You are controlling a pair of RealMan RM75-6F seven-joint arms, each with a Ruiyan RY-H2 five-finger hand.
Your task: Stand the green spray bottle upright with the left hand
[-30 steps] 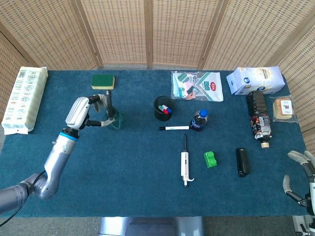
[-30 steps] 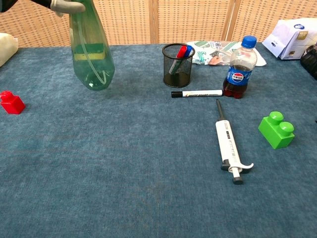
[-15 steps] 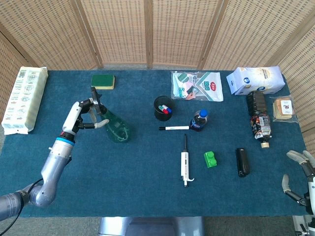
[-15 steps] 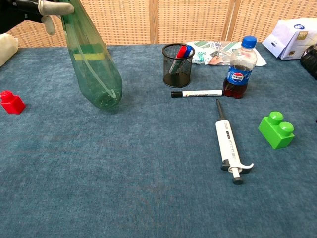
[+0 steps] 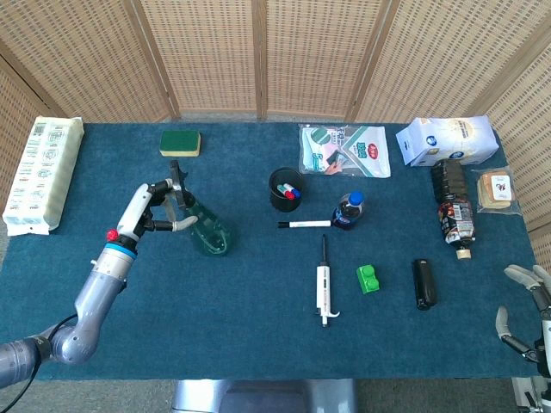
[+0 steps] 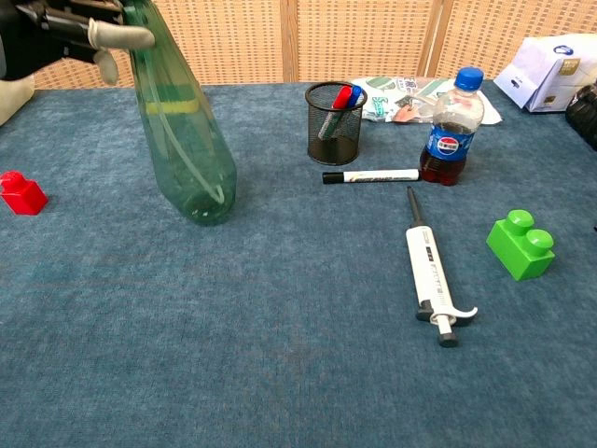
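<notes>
Left hand point(image 5: 159, 209) grips the green spray bottle point(image 6: 183, 131) near its top; base touches the surface point(image 6: 280, 355), long axis leaning toward the left edge.

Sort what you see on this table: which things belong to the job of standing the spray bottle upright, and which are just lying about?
Belongs to the job:
green spray bottle
left hand, gripping the bottle's top

Just lying about:
pen holder
marker
cola bottle
pipette
green brick
red brick
sponge
</notes>
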